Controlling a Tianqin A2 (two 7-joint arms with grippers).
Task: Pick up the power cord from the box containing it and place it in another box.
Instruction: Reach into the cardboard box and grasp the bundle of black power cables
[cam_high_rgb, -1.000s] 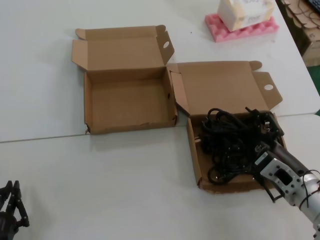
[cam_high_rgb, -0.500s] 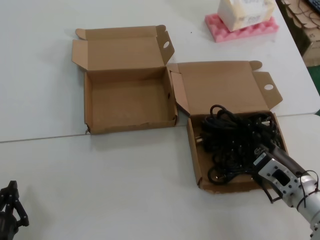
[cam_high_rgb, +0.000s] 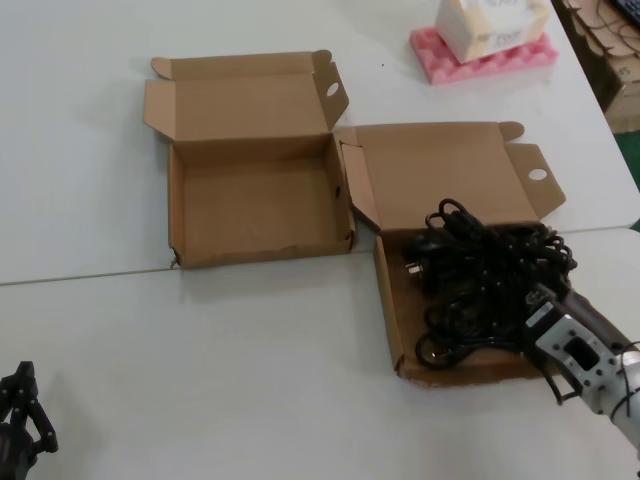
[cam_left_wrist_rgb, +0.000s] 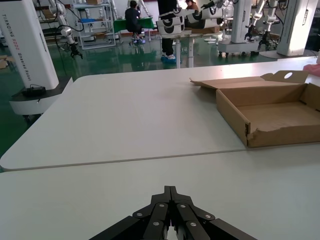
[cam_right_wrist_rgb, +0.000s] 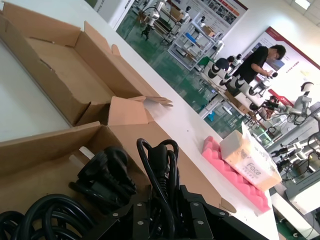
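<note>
Black power cord (cam_high_rgb: 487, 262) is getting pinched by the right gripper (cam_right_wrist_rgb: 162, 212) inside its box (cam_high_rgb: 391, 315). Left gripper (cam_left_wrist_rgb: 170, 210) is sitting pressed together, parked near the table's front edge.

The right gripper (cam_high_rgb: 533, 300) reaches forward, jaws seemingly clamped, while the left gripper (cam_high_rgb: 18, 400) sits parked low, jaws closed.

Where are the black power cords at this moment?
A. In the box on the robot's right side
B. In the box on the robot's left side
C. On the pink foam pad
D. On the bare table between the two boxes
A: the power cords sit tangled in the right box, with the right gripper among them; the left box holds no cords.
</note>
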